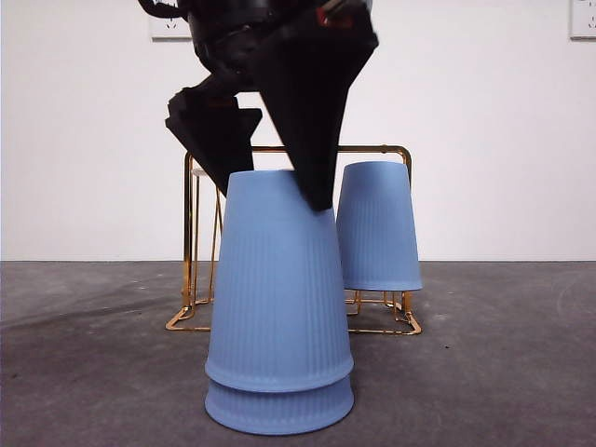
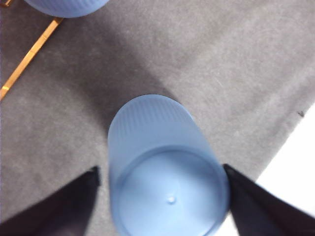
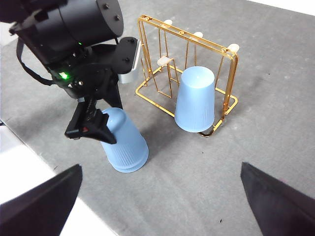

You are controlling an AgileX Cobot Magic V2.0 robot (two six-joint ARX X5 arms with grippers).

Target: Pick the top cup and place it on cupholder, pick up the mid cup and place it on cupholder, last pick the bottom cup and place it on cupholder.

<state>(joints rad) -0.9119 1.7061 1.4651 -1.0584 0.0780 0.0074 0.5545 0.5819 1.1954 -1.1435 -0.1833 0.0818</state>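
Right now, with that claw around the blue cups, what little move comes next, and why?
Probably close the left gripper on the upper cup of the stack: its jaws stand open on either side of it. One cup already sits on the cupholder.

The stacked cups [image 1: 278,307] hide part of the gold rack [image 1: 191,242] — the lower cup [image 1: 278,408] shows only its bottom band.

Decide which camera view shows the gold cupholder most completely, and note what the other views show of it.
The right wrist view: it looks down on the whole cupholder, with base, pegs, top bar and one blue cup on it. The front view shows it partly hidden behind the stacked cups and the left gripper. The left wrist view shows only a wire corner.
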